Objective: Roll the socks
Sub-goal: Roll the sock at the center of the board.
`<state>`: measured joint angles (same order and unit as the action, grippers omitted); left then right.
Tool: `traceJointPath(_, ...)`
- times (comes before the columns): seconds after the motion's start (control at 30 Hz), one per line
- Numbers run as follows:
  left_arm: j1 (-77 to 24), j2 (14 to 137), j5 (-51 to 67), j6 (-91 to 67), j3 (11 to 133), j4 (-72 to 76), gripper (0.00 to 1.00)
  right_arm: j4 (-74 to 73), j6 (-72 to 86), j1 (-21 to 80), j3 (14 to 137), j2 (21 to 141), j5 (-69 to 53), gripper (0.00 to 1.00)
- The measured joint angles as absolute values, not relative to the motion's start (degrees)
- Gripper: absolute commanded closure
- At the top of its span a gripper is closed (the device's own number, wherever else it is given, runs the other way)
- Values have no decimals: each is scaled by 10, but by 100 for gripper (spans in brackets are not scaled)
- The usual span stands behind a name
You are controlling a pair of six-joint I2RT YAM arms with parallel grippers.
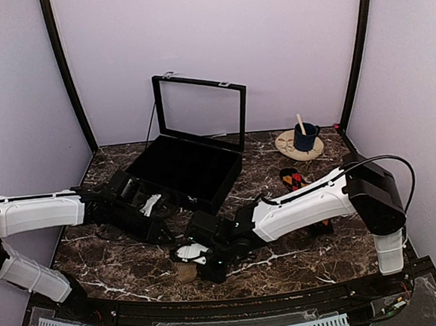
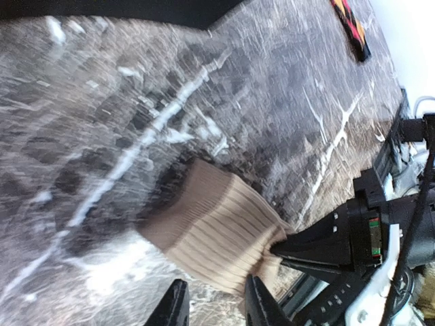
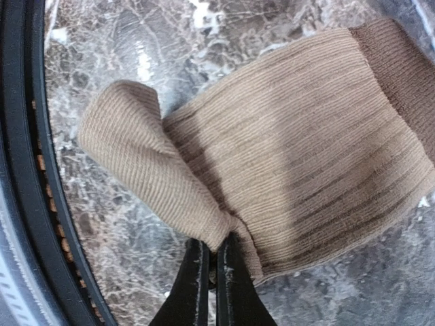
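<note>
One sock (image 3: pixel 292 170), tan ribbed side out and folded into a thick bundle, lies on the marble table near the front edge (image 1: pixel 185 272). My right gripper (image 3: pixel 216 261) is shut on a pinched fold at its edge; it also shows in the top view (image 1: pixel 190 261) and the left wrist view (image 2: pixel 319 246). My left gripper (image 2: pixel 217 309) is open and empty, its fingers (image 2: pixel 175 305) hovering just beside the bundle (image 2: pixel 217 234), left of it in the top view (image 1: pixel 165 231). The second sock (image 1: pixel 291 178), black with red-orange diamonds, lies flat behind the right arm (image 2: pixel 350 27).
An open black box (image 1: pixel 184 169) with its lid up stands at the back centre, just behind the left arm. A plate (image 1: pixel 289 151) with a blue mug (image 1: pixel 304 137) sits at the back right. The table's black front rim (image 3: pixel 27 170) runs close to the bundle.
</note>
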<state>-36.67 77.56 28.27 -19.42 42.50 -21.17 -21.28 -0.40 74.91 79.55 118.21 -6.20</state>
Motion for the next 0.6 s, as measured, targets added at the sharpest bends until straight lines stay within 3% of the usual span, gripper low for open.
traceJointPath(0.3, -444, 626, 105, -259, 363, -188, 70, -288, 64, 715, 834, 1200, -182, 100)
traceJointPath(0.6, -568, 578, -24, -294, 342, -160, 70, -328, 111, 669, 853, 1227, -308, 100)
